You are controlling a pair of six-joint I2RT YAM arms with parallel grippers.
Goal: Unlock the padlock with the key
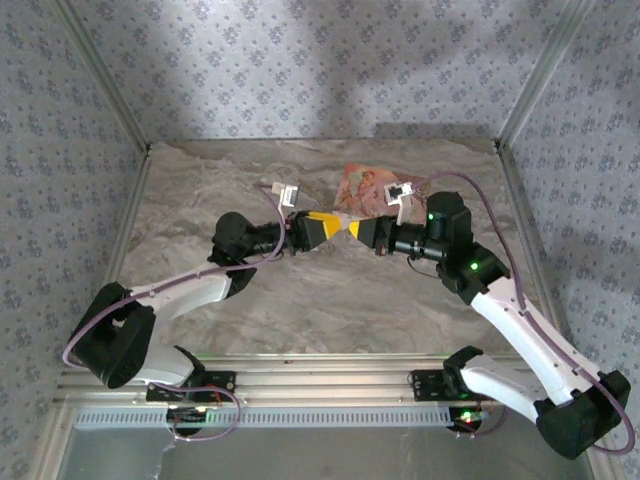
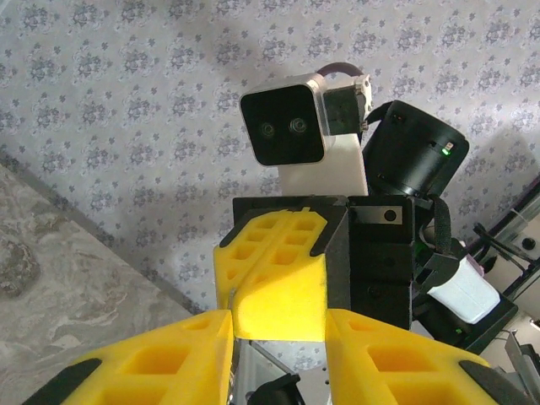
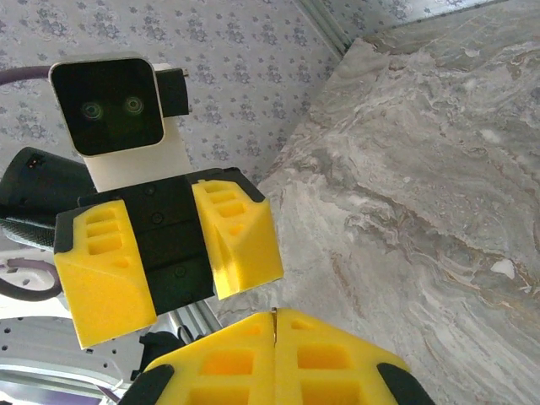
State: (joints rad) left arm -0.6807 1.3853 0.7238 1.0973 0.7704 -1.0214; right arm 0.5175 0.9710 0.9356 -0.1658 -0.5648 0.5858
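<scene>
Jaws parted on one left gripper (image 1: 337,228), closed on one right gripper (image 1: 353,231).

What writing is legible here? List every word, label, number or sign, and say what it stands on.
No text can be read.
Pink printed packet: its print is too blurred to make out any words.
Right arm's wrist camera: no legible marking on its housing.
Left arm's wrist camera: no legible marking on its housing.
</scene>
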